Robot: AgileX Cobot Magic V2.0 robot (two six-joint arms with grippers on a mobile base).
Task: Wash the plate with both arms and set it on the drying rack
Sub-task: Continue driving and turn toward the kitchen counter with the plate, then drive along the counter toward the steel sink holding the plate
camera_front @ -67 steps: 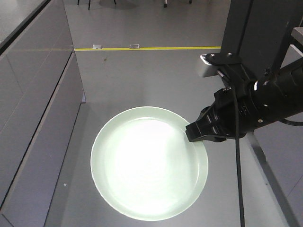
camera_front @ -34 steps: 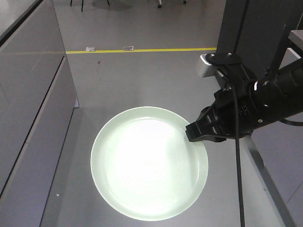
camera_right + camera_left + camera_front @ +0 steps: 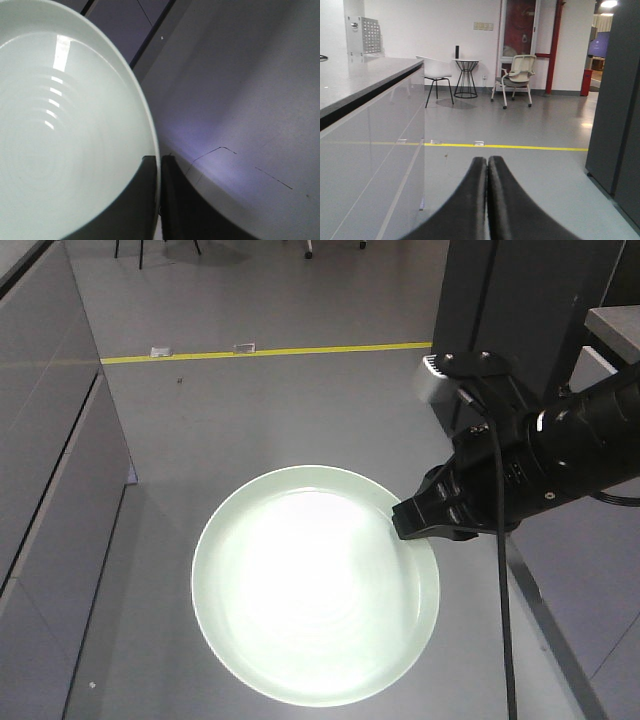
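My right pincer (image 3: 405, 523) (image 3: 159, 161) is pinching the rim of the round pale mint-green plate with a glossy face, with one black finger on each side of the rim. The plate is tilted steeply. It spreads away from the tips of that pincer, in the air above the bare grey floor (image 3: 300, 420), and light glares off its middle in faint rings. Just behind the pincer a thin black cable (image 3: 497, 570) hangs down, and a small grey camera box (image 3: 436, 380) sits on the wrist.

My left pincer (image 3: 487, 165) is pressed together, its black fingers touching along their length with nothing between them. To its left runs a row of glossy pale grey cabinet fronts (image 3: 365, 165) under a dark-edged grey counter (image 3: 360, 75). To its right stands a tall dark grey cabinet (image 3: 620, 100). Ahead, a yellow painted line (image 3: 530, 147) crosses the floor, with small pale tags (image 3: 479, 144) on it that are too small to read. Farther off stand a white chair (image 3: 436, 70), a round black wire side table (image 3: 466, 80) carrying a dark cylinder (image 3: 457, 51), a beige office chair (image 3: 517, 75) and a red post (image 3: 554, 45) by the white wall (image 3: 420, 25).
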